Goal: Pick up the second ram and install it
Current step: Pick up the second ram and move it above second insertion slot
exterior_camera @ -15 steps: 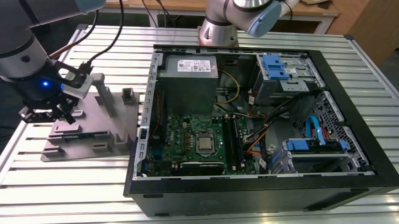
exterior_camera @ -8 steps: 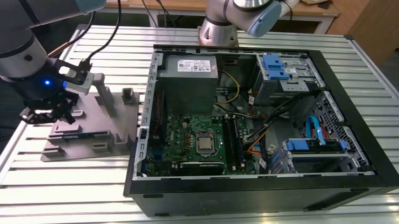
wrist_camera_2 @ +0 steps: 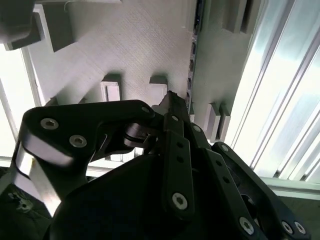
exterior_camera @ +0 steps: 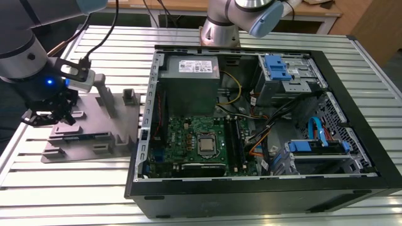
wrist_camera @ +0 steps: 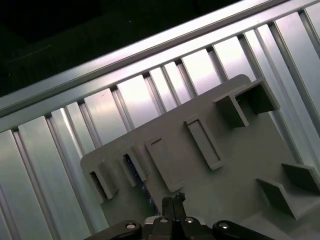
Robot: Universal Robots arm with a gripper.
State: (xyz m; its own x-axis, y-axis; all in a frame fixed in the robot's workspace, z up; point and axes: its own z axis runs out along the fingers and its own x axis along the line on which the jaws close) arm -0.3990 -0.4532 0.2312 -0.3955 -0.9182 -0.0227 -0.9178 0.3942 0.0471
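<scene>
The second ram [wrist_camera: 140, 182] is a thin dark blue stick standing on edge in a slot of the grey fixture plate [wrist_camera: 235, 165], between small grey blocks. In the second wrist view the ram [wrist_camera_2: 192, 65] runs as a dark strip along the plate. My gripper [wrist_camera: 173, 201] hangs just over the plate, close beside one end of the stick, its fingers shut with nothing between them. In the exterior view the gripper [exterior_camera: 49, 117] sits over the plate's [exterior_camera: 94, 117] left side. The green motherboard [exterior_camera: 188, 134] lies inside the open computer case, with long black slots [exterior_camera: 234, 141].
The black computer case [exterior_camera: 264, 188] fills the exterior view's right, with a grey power supply [exterior_camera: 188, 70], blue drive brackets [exterior_camera: 276, 68] and loose cables. A second arm's base [exterior_camera: 220, 28] stands behind the case. Upright grey blocks [exterior_camera: 107, 96] rise from the fixture plate. The table is slatted aluminium.
</scene>
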